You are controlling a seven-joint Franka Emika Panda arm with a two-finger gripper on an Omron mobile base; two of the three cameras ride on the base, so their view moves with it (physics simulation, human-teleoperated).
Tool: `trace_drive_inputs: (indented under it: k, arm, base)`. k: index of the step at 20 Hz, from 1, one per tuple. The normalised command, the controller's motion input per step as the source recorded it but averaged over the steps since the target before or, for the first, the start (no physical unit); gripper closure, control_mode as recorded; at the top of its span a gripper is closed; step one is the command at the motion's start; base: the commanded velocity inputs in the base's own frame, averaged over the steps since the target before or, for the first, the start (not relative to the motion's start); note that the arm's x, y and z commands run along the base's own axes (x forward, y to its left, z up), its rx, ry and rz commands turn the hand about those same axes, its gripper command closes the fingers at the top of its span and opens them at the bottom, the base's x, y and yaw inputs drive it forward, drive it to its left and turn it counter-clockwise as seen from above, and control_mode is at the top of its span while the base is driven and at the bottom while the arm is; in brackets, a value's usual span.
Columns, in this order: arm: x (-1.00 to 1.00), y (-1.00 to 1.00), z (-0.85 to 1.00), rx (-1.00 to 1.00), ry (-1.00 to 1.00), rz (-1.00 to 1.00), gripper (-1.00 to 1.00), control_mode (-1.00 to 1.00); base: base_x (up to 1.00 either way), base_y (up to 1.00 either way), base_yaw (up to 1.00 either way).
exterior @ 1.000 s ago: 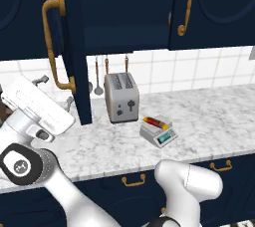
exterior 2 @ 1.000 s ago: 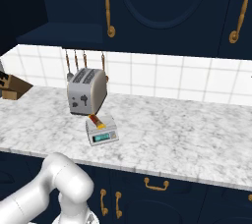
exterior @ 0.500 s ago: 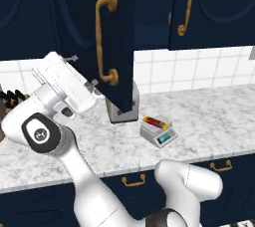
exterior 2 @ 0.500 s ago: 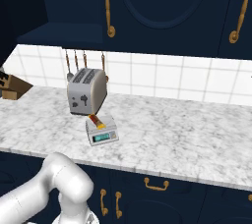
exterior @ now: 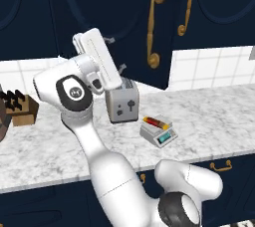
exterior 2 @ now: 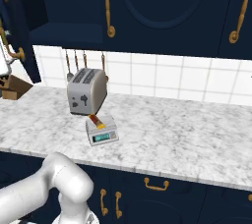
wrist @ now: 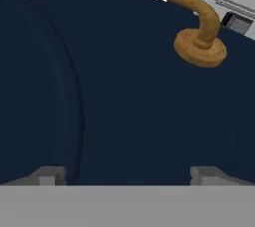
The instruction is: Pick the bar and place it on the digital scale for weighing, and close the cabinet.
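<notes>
While no writing can be read on its teal display, the small light-grey digital scale [exterior 2: 101,132] is seen bearing the red-and-yellow wrapped bar [exterior 2: 95,121] at the silver toaster's [exterior 2: 87,91] five o'clock, and the dark navy cabinet door [exterior: 119,22] has been swung further shut since earlier, the two-finger gripper [wrist: 129,175] spread wide, released, against its panel.

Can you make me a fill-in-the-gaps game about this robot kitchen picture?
1. The bar in the red and yellow wrapper lies on top of the digital ____.
2. The silver toaster stands right ____ the digital scale on the marble counter.
3. The end effector faces the navy cabinet door with its fingers ____.
4. The curved handle on that door is coloured ____.

Missing words: scale; behind; open; brass
</notes>
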Motion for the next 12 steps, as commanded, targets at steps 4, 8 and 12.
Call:
trace_drive_inputs:
  k: [4, 8, 12]
  arm:
    - [0.91, -0.90, 0.00, 0.22, -0.04, 0.12, -1.00, -1.00]
    - [1.00, -0.72, 0.00, 0.21, -0.07, 0.21, -1.00, -1.00]
    - [1.00, -0.83, -0.01, 0.19, -0.03, 0.18, -1.00, -1.00]
  base:
    - [0.00, 0.00, 0.00]
    - [0.00, 0.00, 0.00]
    - [0.00, 0.00, 0.00]
